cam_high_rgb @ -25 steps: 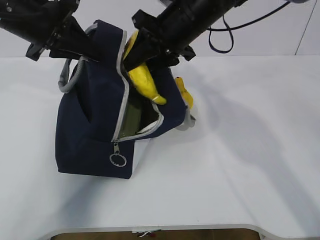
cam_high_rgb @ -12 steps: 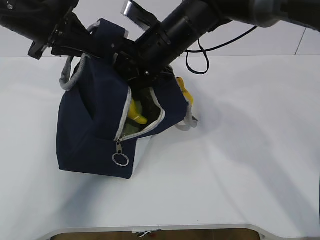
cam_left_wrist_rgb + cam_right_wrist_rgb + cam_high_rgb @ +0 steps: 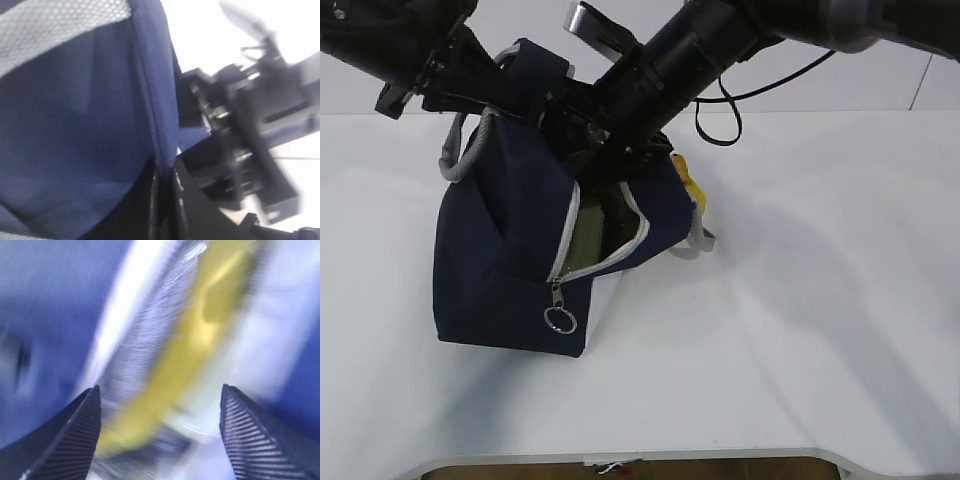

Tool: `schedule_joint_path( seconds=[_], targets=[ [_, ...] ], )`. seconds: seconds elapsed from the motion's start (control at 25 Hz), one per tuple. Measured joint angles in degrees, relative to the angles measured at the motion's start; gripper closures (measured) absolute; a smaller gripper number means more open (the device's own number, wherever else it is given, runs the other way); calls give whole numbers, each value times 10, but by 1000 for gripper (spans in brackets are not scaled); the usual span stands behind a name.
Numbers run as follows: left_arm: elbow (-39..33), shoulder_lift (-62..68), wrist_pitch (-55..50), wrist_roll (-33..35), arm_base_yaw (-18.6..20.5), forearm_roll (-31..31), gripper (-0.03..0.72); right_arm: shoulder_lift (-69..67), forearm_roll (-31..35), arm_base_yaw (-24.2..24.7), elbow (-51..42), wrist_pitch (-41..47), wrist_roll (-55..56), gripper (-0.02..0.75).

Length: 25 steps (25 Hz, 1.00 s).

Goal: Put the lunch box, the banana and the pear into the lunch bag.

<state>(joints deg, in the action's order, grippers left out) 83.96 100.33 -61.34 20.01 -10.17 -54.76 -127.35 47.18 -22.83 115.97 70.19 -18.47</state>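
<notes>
Right gripper (image 3: 159, 440) stands wide open inside the lunch bag (image 3: 500, 250), holding nothing; the banana (image 3: 195, 355) lies below it. We lift straight out, avoiding the zipper. Left gripper (image 3: 162, 172) pinches the rim.

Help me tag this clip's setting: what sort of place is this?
Probably a lab or test bench, not a home: a bare white table against a plain pale wall, two black robot arms working on a lunch bag, and a loose cable.

Navy lunch bag (image 3: 500, 260) on white table (image 3: 800, 330); right arm (image 3: 690, 50) in its open mouth; pear (image 3: 687, 182) behind
</notes>
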Motion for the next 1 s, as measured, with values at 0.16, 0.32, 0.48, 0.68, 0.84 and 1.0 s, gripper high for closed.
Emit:
schedule_joint_path(
  seconds=[0.16,0.32,0.48,0.68,0.84,1.0],
  targets=[
    [0,0,-4,1,9,15,688,0,-24,0,28,0,0,153],
    [0,-3,-27,1,37,36,688,27,-104,0,51,0,0,155],
    [0,-3,-53,2,70,77,688,66,-233,0,55,5,21,156],
    [0,-3,-79,2,95,140,689,74,-367,0,55,11,64,157],
    [0,-3,-81,2,100,159,689,65,-446,0,56,12,103,157],
    [0,-3,-81,2,100,162,689,48,-497,0,56,-13,134,157]
  ],
)
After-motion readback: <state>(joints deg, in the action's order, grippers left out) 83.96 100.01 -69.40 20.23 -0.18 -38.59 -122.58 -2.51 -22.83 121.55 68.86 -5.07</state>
